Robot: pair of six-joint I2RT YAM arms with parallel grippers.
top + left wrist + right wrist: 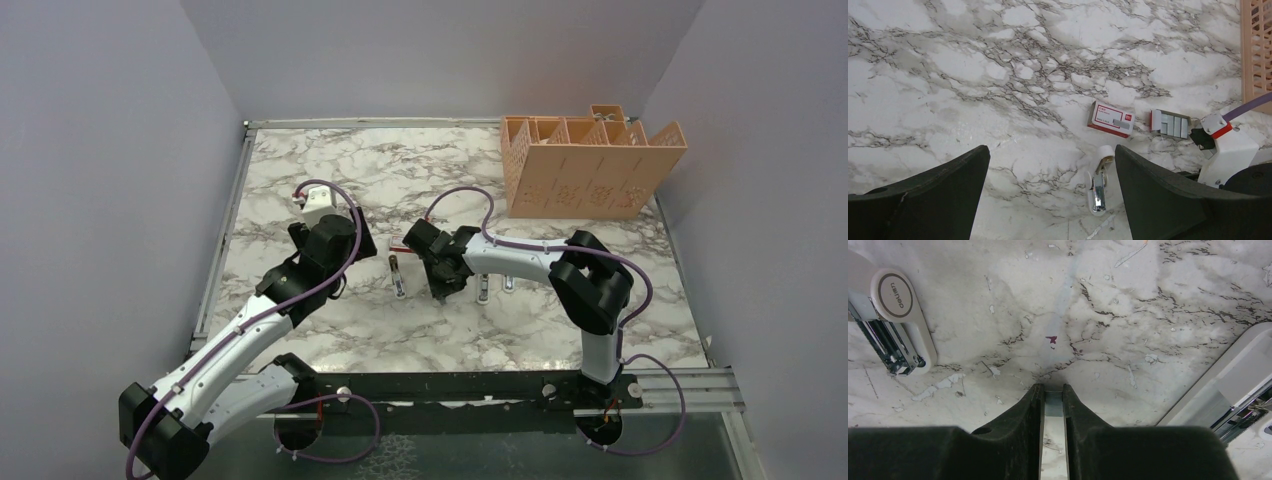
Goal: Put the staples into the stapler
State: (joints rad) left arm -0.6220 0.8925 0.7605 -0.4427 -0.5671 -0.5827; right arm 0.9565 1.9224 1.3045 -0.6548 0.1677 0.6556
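A narrow silvery strip of staples point(1053, 402) is pinched between the tips of my right gripper point(1053, 389), which is shut on it just above the marble. In the top view this gripper point(445, 280) points down between the stapler parts. The small white stapler point(893, 325) lies open to its left, its metal channel showing; it also appears as the stapler point(398, 275) point(1099, 182). The grey tray of staples point(1172, 124) and its red-and-white box point(1111, 119) lie side by side. My left gripper point(1050, 155) point(345, 245) hangs wide open and holds nothing.
A second white, metal-lined body point(1233, 385) lies right of my right gripper, with small white pieces point(483, 290) there in the top view. An orange slotted organiser point(590, 165) point(1258, 50) stands at the back right. Walls close the table on three sides.
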